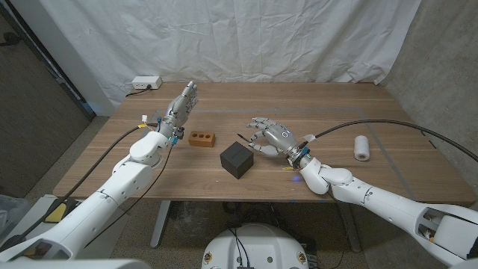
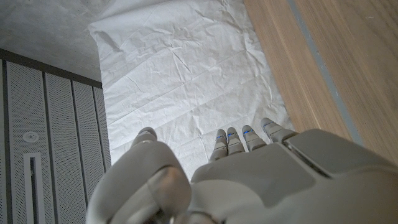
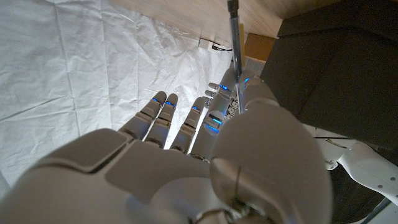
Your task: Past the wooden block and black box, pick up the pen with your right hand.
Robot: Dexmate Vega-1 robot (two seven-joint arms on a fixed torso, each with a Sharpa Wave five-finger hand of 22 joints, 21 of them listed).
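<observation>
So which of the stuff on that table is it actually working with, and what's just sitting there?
Part of the job:
- pen, pinched in the right hand
- wooden block
- black box

Just lying about:
- white roll at the table's right side
- white power strip at the far left corner
- left hand, raised and holding nothing

The wooden table (image 1: pixel 388 175) carries a wooden block (image 1: pixel 202 138), a black box (image 1: pixel 237 159), a white roll (image 1: pixel 362 148) and a power strip (image 1: pixel 146 83).
</observation>
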